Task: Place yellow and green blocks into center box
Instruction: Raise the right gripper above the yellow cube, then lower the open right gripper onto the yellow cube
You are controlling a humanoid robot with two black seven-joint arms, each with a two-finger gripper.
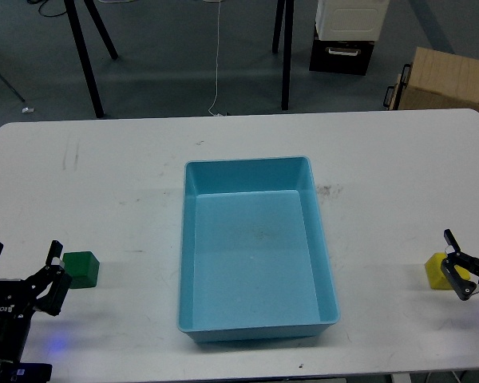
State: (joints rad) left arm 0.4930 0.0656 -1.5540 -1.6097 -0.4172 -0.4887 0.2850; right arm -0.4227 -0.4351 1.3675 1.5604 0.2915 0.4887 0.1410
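Observation:
The light blue center box (193,315) lies in the middle of the white table with nothing on its floor. A dark green block (82,269) rests on the table to its left. My left gripper (24,263) stands open just left of the green block, well above the table, with nothing between the fingers. A yellow block (439,271) sits on the table near the right edge. My right gripper (457,263) is open, its dark fingers (461,285) crossing the block's right side in my view; whether they touch it I cannot tell.
The white table (239,152) reaches to a near edge at the bottom. Beyond its far edge stand black stand legs (85,56), a black and white case (347,32) and a tan cardboard box (445,78) on the floor.

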